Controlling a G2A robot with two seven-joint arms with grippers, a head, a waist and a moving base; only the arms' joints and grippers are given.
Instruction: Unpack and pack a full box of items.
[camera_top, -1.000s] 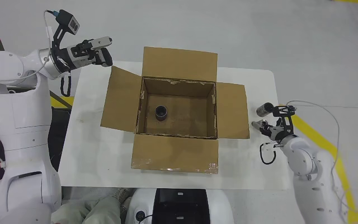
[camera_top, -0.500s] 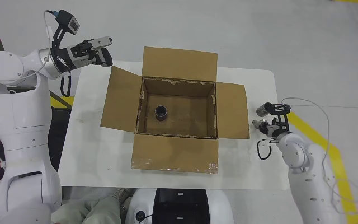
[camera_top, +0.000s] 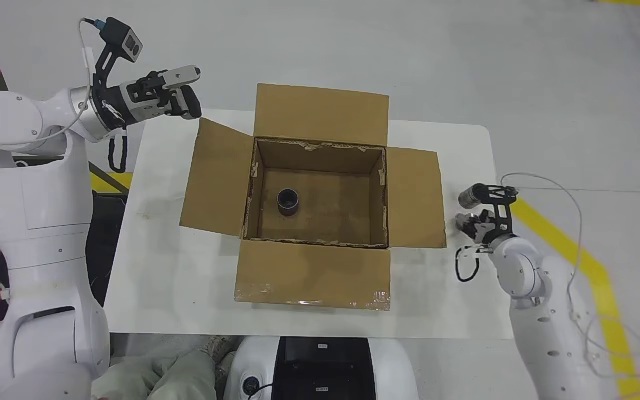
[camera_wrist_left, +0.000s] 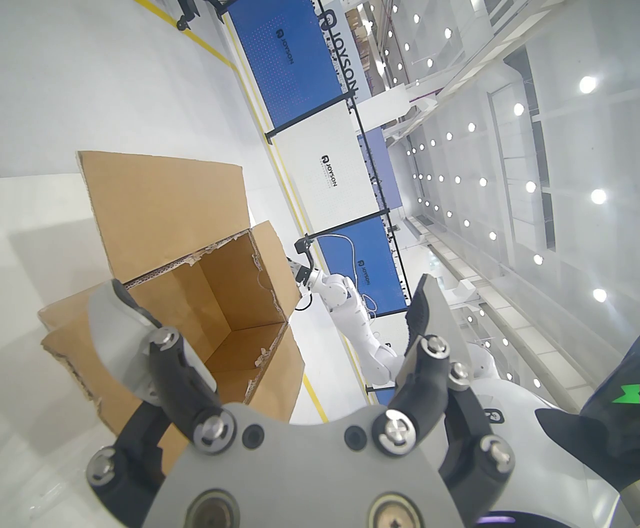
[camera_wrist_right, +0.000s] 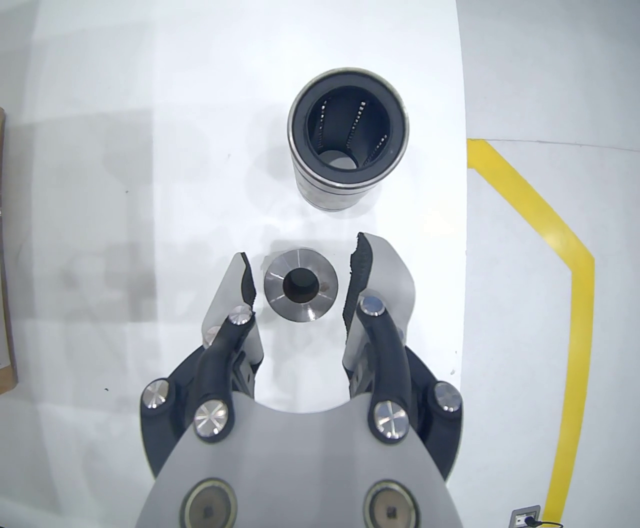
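Observation:
An open cardboard box (camera_top: 315, 270) stands mid-table with all its flaps spread, and a dark ring-shaped part (camera_top: 288, 202) lies on its floor. To the right of the box, a black and steel cylindrical bearing (camera_wrist_right: 348, 145) (camera_top: 472, 194) stands upright on the white table. Just in front of it sits a small steel cone-shaped bushing (camera_wrist_right: 300, 286). My right gripper (camera_wrist_right: 300, 272) (camera_top: 470, 228) is open with one finger on each side of the bushing and thin gaps showing. My left gripper (camera_wrist_left: 270, 295) (camera_top: 178, 88) is open and holds nothing, up in the air beyond the table's far left corner.
The box (camera_wrist_left: 200, 280) appears in the left wrist view with the right arm behind it. The table's right edge (camera_wrist_right: 462, 150) runs close to the bearing, with yellow floor tape (camera_wrist_right: 550, 225) past it. Bare white table (camera_top: 170, 260) lies left of the box.
My right arm has shifted a little toward the box and its wrist has turned beside the bearing. The left arm and the box contents have stayed put.

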